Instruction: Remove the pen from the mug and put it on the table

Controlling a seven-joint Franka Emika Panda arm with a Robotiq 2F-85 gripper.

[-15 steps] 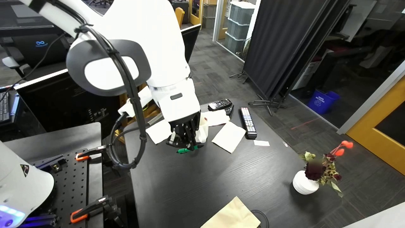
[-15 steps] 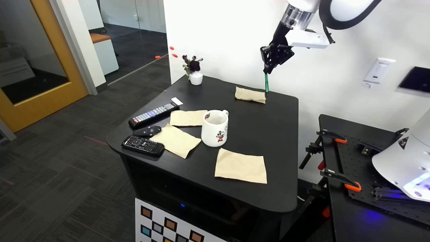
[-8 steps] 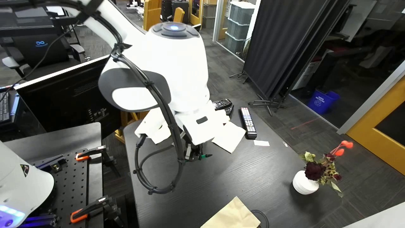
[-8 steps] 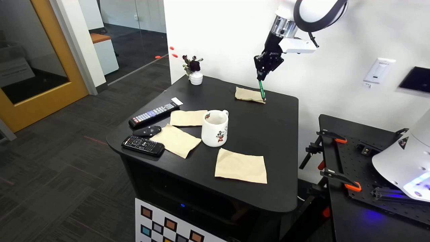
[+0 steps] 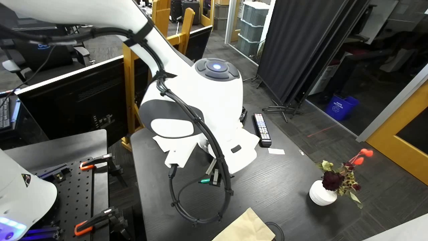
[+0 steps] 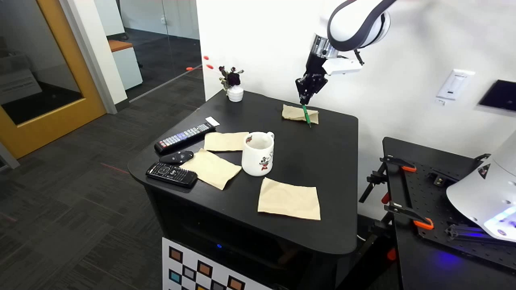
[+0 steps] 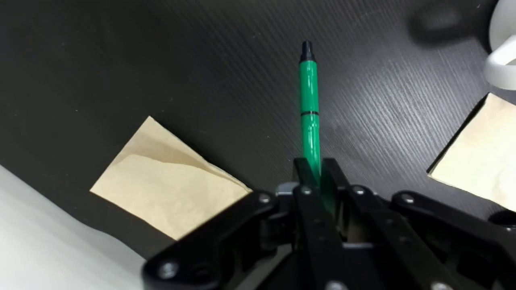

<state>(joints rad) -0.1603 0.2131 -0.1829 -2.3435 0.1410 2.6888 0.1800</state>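
Note:
The slim green pen [image 6: 307, 115] is held between the fingers of my gripper [image 6: 303, 103], which is shut on it near one end. The pen's dark-tipped far end points away from the fingers in the wrist view [image 7: 309, 104]. The pen slants down above the black table [image 6: 318, 153]; I cannot tell whether its tip touches. In an exterior view, part of the pen [image 5: 204, 181] shows beside the fingers. The white mug [image 6: 259, 159] stands upright on the table, apart from the gripper. Its handle shows at the wrist view's right edge [image 7: 500, 66]. The arm hides the mug in an exterior view.
Pale paper sheets lie about the table, such as one near the gripper [image 6: 296, 113] and one in front of the mug [image 6: 289, 199]. Remotes [image 6: 185, 137] lie beyond the mug. A white pot with red flowers [image 5: 322, 193] stands near an edge. A white wall borders the table.
The gripper has moved lower and across the table with the pen in it, and the pen's slant has changed. The mug, papers and remotes have not moved.

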